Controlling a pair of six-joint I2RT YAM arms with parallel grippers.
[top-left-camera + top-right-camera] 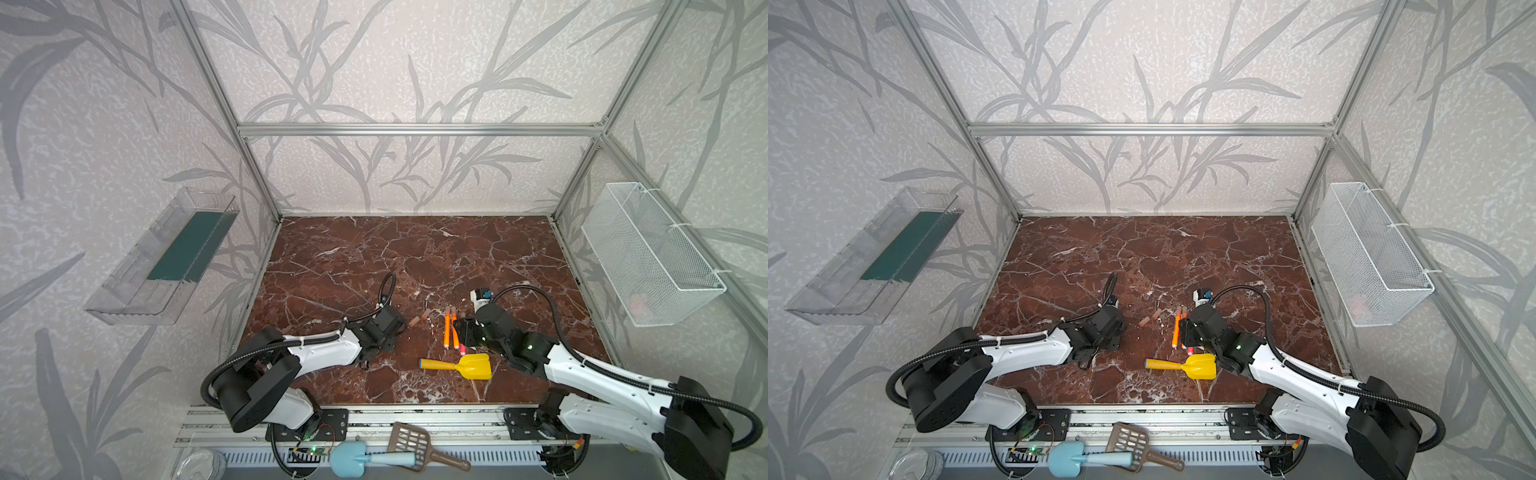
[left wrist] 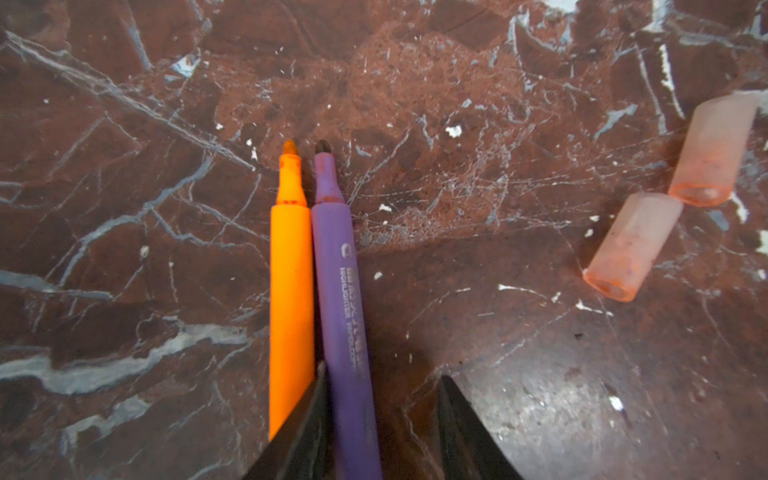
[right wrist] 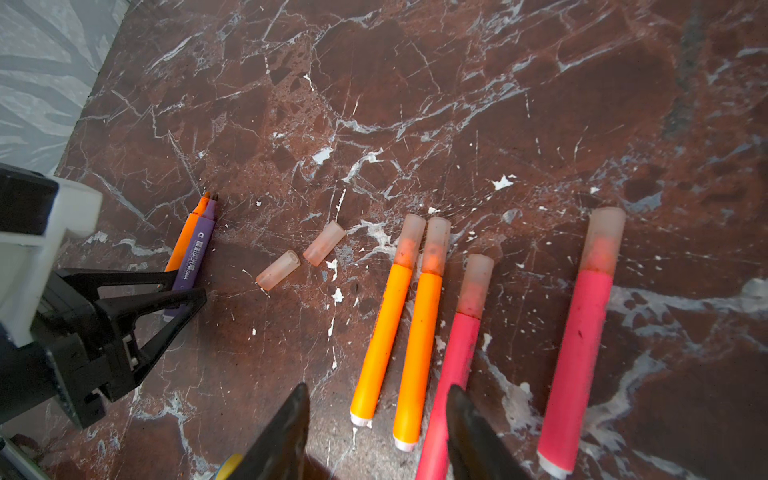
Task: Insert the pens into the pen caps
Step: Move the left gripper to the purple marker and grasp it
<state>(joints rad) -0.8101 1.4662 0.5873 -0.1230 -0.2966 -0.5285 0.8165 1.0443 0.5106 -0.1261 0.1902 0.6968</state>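
Straddling the purple pen (image 2: 336, 257), the left hand (image 2: 383, 372) sits low on the red marble desk (image 2: 124, 124), jaws narrow but not yet gripping.
Four capped pens (image 3: 419, 345) lie done; the purple and a touching orange pen (image 2: 291, 291) lie bare. Next calls for pinching the smooth purple barrel alone, then aiming its tapered tip into a stubby frosted cap (image 2: 631, 245) nearby. Right hand (image 3: 379, 388) hovers part-open, seemingly empty.

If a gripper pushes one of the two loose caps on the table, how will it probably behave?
The loose cap is a short tube lying sideways on the smooth table, so it will probably roll. It looks thin and translucent, so likely light and easily flicked away.
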